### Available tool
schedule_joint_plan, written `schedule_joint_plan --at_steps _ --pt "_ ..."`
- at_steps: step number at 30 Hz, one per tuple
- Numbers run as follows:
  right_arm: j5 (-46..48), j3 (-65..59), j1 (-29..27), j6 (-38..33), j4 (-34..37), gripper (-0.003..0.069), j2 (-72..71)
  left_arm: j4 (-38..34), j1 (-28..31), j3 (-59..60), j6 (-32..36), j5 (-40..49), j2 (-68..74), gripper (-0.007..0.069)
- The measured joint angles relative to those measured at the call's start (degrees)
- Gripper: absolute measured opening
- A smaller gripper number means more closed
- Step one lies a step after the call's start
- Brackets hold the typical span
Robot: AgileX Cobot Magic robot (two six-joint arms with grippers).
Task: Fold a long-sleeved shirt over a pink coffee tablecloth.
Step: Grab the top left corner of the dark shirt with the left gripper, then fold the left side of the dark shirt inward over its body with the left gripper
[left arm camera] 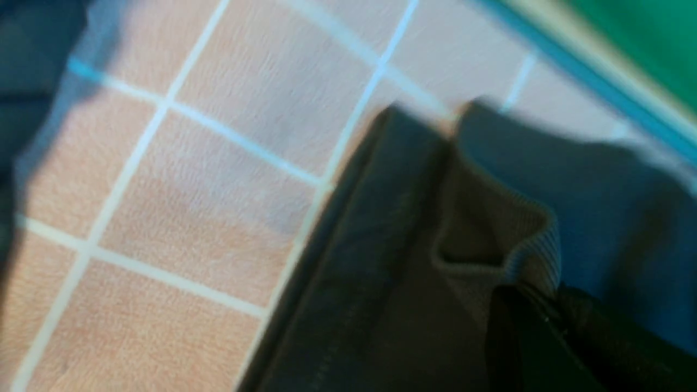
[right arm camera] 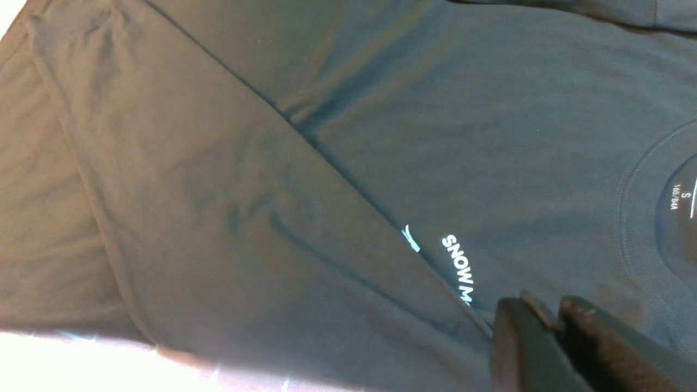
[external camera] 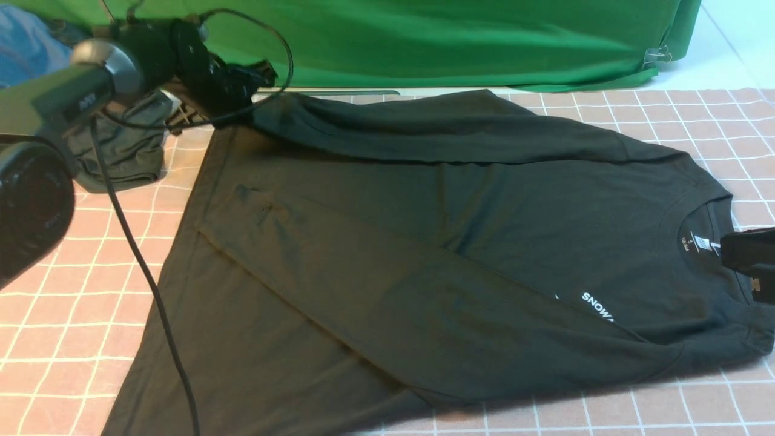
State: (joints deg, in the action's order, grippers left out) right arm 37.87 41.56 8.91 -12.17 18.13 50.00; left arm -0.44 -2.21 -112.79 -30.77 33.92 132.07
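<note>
- Front: long-sleeved shirt lies flat on the pink coffee tablecloth, collar to my right. Left gripper is at the far sleeve's end, right gripper over the collar. Risk: the arm cable hangs across the hem and could drag it.
- Left wrist: jaws together, seemingly clamped on the ribbed cuff. The bite looks thin. A fast lift could slip it, or catch the tablecloth too.
- Right wrist: fingers close together near the print. Gripping cloth or not, I cannot tell. If not, only 1 side moves and the fold skews.
</note>
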Motion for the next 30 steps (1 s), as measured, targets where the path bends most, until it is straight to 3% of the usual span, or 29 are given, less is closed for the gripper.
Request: schedule_joint_plan --at_steps 14,30 --pt "-0.2 0.0 0.0 0.0 0.0 0.0124 0.0 0.1 -0.6 0.0 7.2 19.0 -9.1 0.0033" --pt "-1.6 0.0 0.0 -0.1 0.0 0.0144 0.0 2.5 -5.7 0.0 7.7 35.0 -12.0 0.0033"
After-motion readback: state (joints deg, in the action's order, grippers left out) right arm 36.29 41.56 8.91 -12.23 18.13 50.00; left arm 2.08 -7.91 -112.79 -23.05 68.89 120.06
